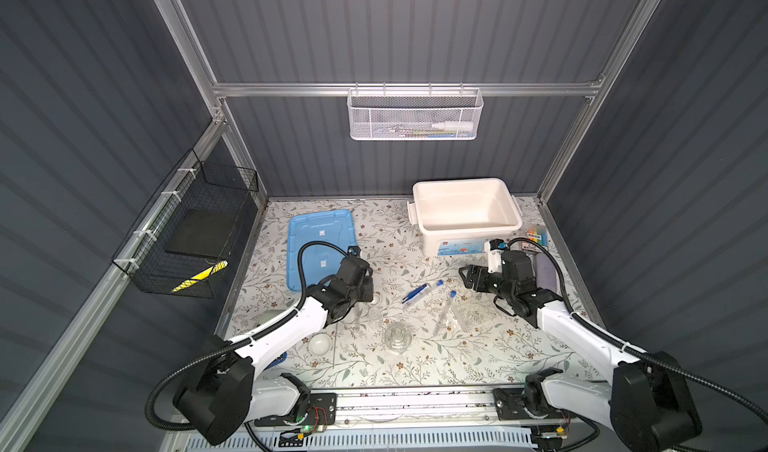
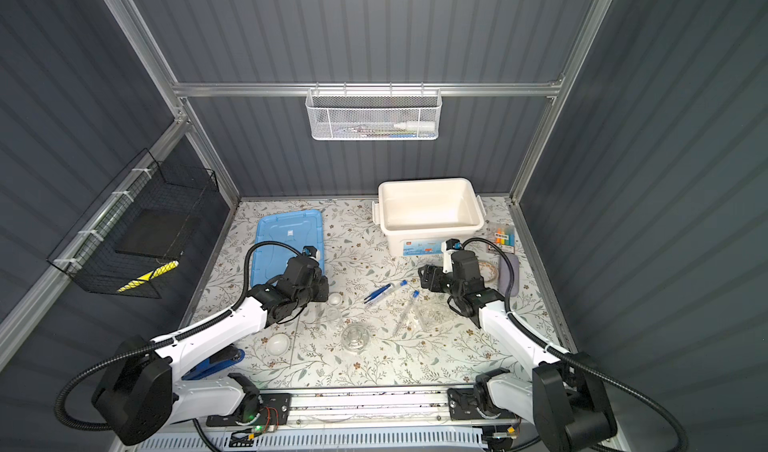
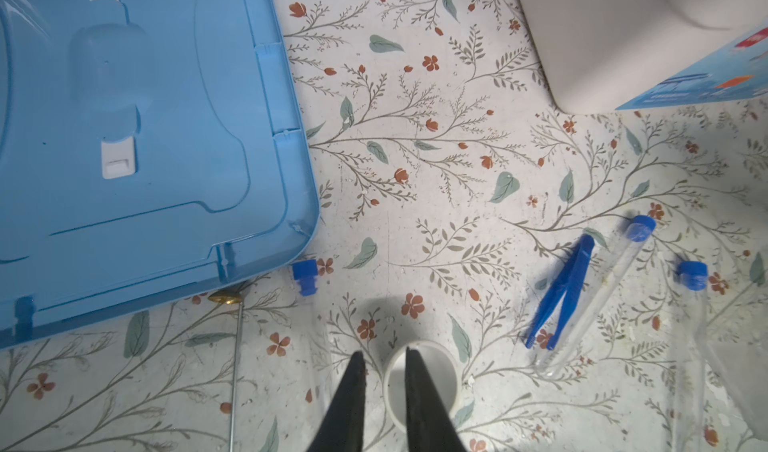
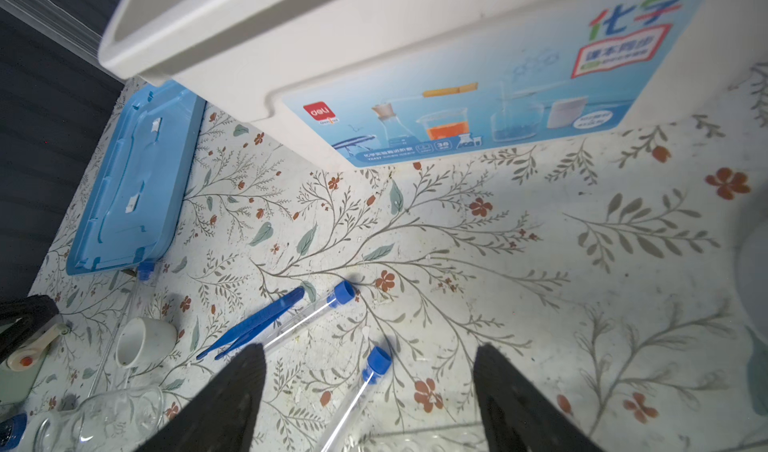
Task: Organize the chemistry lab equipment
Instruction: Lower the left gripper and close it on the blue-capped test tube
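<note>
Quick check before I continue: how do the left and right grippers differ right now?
The left gripper has only a narrow gap between its jaws, while the right gripper has its jaws wide apart. The left gripper points at the small white cup. The right gripper frames a blue-capped test tube lying flat. Shared: neither appears to hold anything.

On the surface [image 1: 374,367], the box [image 1: 465,236] sits at 1 o'clock and the lid [image 1: 320,238] at 10 o'clock. The tweezers [image 1: 414,294] lie in the middle, one test tube [image 1: 430,288] just beside them at 3 o'clock, a second test tube [image 1: 444,311] at their 4 o'clock. The little cup [image 1: 376,299] is at their 9 o'clock, the glass jar [image 1: 397,337] at their 7 o'clock. The round dish [image 1: 320,343] is at the surface's 8 o'clock. A third test tube [image 3: 306,281] lies at the lid's 5 o'clock corner.
</note>
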### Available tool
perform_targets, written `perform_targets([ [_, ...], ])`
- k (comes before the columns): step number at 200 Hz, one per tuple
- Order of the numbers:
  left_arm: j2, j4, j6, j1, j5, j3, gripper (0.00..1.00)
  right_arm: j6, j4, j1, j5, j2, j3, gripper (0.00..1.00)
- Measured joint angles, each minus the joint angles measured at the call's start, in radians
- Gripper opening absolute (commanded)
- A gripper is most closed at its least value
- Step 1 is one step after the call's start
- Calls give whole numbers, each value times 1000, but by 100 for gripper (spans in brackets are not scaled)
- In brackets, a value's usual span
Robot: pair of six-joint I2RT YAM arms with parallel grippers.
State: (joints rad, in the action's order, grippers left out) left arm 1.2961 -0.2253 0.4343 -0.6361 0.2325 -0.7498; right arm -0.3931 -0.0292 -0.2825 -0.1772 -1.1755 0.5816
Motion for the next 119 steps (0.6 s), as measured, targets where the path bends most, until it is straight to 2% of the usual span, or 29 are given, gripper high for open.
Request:
perform_targets([
  [72,-7,-96,35,0,56,31,38,2,17,-2,1,-12,7,81],
  [119,-37,-165,90,0,63,80,40,10,37,-2,18,-12,10,81],
])
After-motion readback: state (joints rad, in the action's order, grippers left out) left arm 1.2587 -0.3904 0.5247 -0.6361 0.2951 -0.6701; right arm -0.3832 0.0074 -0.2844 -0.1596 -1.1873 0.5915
